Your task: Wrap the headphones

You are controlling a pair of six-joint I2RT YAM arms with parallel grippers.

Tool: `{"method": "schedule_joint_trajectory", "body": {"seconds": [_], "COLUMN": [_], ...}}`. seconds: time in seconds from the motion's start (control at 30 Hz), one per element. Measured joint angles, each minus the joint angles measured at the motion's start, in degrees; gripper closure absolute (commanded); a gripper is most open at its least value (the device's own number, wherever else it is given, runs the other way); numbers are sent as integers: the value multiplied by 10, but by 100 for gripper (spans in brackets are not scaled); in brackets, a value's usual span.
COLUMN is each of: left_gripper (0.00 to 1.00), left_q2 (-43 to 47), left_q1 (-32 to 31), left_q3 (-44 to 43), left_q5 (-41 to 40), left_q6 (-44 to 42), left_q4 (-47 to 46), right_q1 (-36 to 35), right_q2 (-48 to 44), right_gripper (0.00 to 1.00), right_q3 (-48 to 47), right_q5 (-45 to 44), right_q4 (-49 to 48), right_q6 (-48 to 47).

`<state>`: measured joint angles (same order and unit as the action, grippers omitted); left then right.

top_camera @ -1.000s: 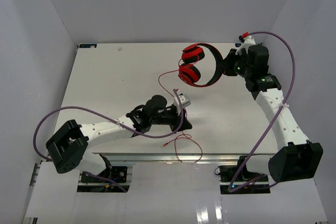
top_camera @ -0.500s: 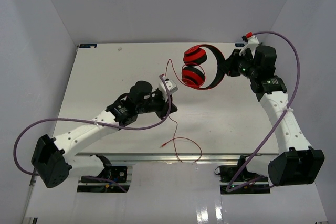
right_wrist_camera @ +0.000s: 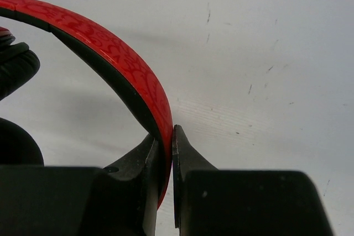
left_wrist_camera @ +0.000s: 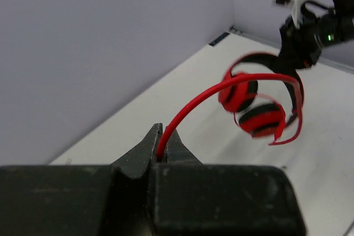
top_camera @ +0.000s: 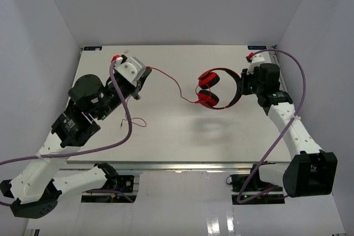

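The red headphones (top_camera: 215, 88) hang in the air over the right half of the table, held by the headband. My right gripper (top_camera: 243, 83) is shut on the red headband (right_wrist_camera: 119, 53). The thin red cord (top_camera: 168, 77) runs slack from the ear cups leftward to my left gripper (top_camera: 145, 71), which is shut on it, raised at the far left. In the left wrist view the cord (left_wrist_camera: 191, 103) rises from between my shut fingers toward the headphones (left_wrist_camera: 257, 100). The cord's loose end (top_camera: 135, 121) trails on the table below the left arm.
White table (top_camera: 166, 136) with grey walls on three sides. Thick purple robot cables (top_camera: 119, 139) loop off both arms. A small blue label (top_camera: 92, 48) sits at the far left corner.
My left gripper has swung far left and back, pulling the cord along and dragging its loose end leftward. The right gripper has lowered the headphones slightly and turned them.
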<state>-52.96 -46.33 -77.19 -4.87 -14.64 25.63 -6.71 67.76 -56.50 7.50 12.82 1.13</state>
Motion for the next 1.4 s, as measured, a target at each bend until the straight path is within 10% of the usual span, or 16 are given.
{"method": "schedule_joint_trajectory", "body": {"seconds": [0.47, 0.8, 1.17, 1.4], "left_gripper": [100, 100, 100, 100], "left_q2": [-314, -303, -245, -167], "left_q1": [32, 172, 263, 271], "left_q3": [-300, -197, 28, 192], "left_q5": [-70, -26, 81, 168], "left_q6": [-163, -133, -30, 77], "left_q4": [-54, -86, -128, -239], "right_q1": [-71, -71, -47, -10], "right_q2": [-34, -156, -86, -55], "right_gripper": [92, 92, 92, 92], "right_q3": [76, 24, -199, -235], "right_q5": [141, 368, 577, 539], "right_q4": [69, 197, 224, 93], "right_q6": [-321, -442, -271, -18]}}
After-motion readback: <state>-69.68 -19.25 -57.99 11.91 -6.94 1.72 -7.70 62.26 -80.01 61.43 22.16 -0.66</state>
